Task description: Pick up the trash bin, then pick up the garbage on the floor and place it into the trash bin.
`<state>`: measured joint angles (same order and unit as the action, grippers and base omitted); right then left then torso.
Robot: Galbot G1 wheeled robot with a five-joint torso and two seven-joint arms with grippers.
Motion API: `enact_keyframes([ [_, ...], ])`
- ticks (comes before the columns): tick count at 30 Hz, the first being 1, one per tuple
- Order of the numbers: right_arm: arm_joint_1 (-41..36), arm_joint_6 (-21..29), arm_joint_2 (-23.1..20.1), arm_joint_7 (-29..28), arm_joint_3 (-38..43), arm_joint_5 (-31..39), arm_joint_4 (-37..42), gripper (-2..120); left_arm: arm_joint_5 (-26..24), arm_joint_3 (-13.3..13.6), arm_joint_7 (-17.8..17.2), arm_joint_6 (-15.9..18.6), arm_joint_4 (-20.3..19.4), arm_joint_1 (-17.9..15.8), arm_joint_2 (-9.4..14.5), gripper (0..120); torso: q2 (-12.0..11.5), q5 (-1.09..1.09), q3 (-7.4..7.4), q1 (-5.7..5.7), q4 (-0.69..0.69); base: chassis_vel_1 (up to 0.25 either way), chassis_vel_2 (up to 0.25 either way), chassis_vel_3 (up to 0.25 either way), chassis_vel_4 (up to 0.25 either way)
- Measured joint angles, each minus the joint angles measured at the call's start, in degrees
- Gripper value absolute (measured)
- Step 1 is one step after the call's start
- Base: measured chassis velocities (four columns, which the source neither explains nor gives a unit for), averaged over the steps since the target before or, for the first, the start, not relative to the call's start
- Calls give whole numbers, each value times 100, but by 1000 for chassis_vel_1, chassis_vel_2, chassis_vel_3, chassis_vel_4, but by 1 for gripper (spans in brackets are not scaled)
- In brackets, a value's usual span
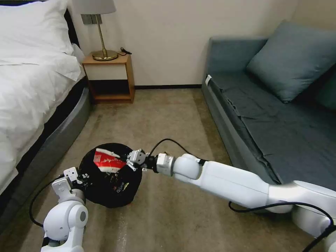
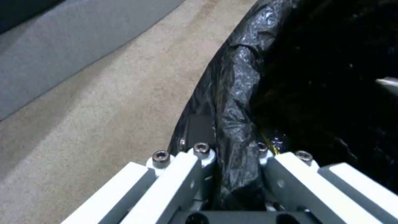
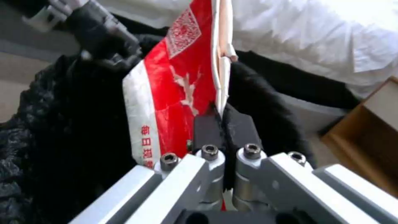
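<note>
You have the bed [image 1: 31, 80] well off beyond the left gripper [image 1: 77, 176] on its outer side, and the grey sofa [image 1: 273, 115] far behind the right gripper [image 1: 130, 162], on the right arm's side of the room. Past both grippers, against the wall, stand the wooden nightstand [image 1: 110, 78] and its brass lamp [image 1: 104, 42]. Carpeted floor [image 1: 168, 115] spreads under everything.

Between your two grippers sits the trash bin [image 1: 108, 185], round, low and lined with a crinkly black bag. Your left gripper is clamped on the bin's near-left rim [image 2: 232, 102]: in the left wrist view one finger sits outside the wall and the other inside, with the bag plastic pinched between them. Whether the bin rests on the carpet or is lifted clear of it, you can't quite judge from the head view.

Your right gripper reaches in from the right and hangs over the bin's far-right edge. It is clenched on the red-and-white flattened carton [image 1: 107, 161]; the right wrist view shows the dark pads [image 3: 207, 129] pressed together on the carton's thin edge [image 3: 174, 93]. The carton sticks out ahead of the gripper, directly above the bin's open mouth and not yet down inside it.
</note>
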<state>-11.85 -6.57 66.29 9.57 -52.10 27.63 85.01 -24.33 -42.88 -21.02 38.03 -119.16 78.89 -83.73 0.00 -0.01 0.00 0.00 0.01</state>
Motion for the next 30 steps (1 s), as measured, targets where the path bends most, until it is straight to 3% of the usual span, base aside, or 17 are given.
enact_keyframes([
  [3, -2, 19, 25, -37, -16, -2, -14, 0, -2, -6, 0, 0, 0, -2, 7, 2, 0, 1, 0, 0, 0, 0, 0, 0, 0],
  [14, -109, 61, -124, -166, 75, 42, 133, 40, -13, 8, 0, 1, 20, -30, 9, 2, 0, 1, 0, 0, -1, 0, 0, 0, 0],
  [22, -634, 94, -484, -644, 1573, 183, 890, 71, -58, -26, 0, 2, -4, -6, 31, 2, 0, 2, 0, 0, 1, 0, 0, 0, 0],
  [25, -972, 297, -738, -1138, 2242, 270, 1350, 79, -85, -53, 0, 2, -32, -1, 46, 2, 0, 3, 0, 0, 0, 0, 0, 0, 0],
  [30, -2337, 1471, -1135, -2843, 4067, 387, 2573, 98, -109, -102, -1, 2, -93, 34, 49, 2, 0, 3, 0, 0, -2, 0, 0, 0, 0],
])
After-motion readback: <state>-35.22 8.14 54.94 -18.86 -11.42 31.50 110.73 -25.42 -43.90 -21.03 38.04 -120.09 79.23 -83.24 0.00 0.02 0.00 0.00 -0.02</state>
